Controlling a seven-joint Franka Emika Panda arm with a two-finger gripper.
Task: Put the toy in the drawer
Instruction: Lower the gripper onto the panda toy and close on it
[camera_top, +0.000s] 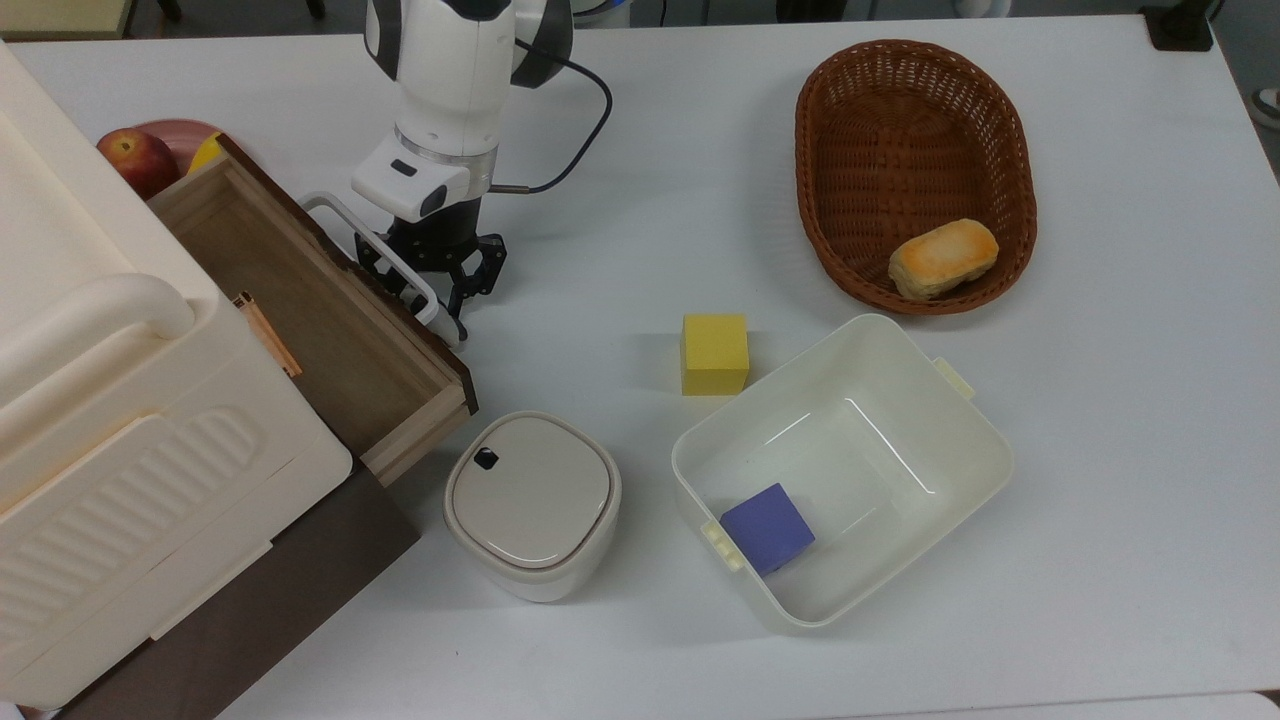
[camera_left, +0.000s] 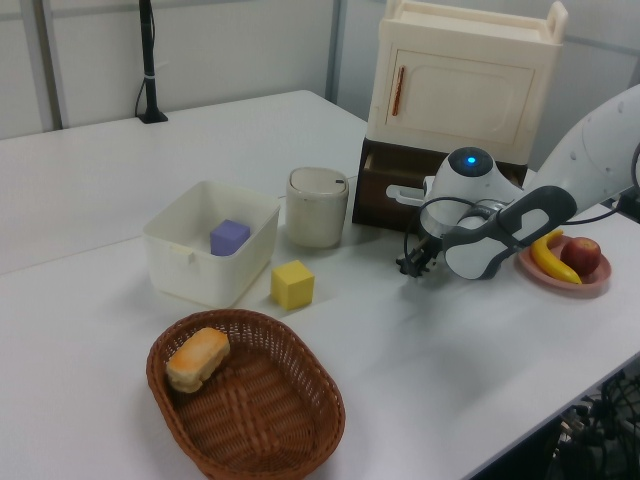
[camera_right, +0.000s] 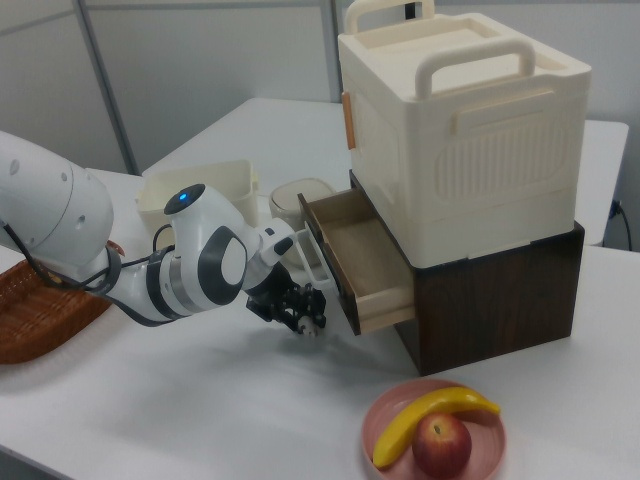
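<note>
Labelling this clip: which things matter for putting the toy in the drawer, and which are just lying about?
Job: toy, drawer, end effector.
Lying about: yellow cube, purple cube, white tub, wicker basket, bread roll, lidded container, apple, banana.

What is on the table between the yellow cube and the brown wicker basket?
Nothing. In the top view, only bare table lies between the yellow cube and the wicker basket.

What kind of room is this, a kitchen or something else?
Probably a robot lab, not a kitchen. A robot arm works on a plain white table set with test things: blocks, a basket and a small cabinet with an open drawer.
</note>
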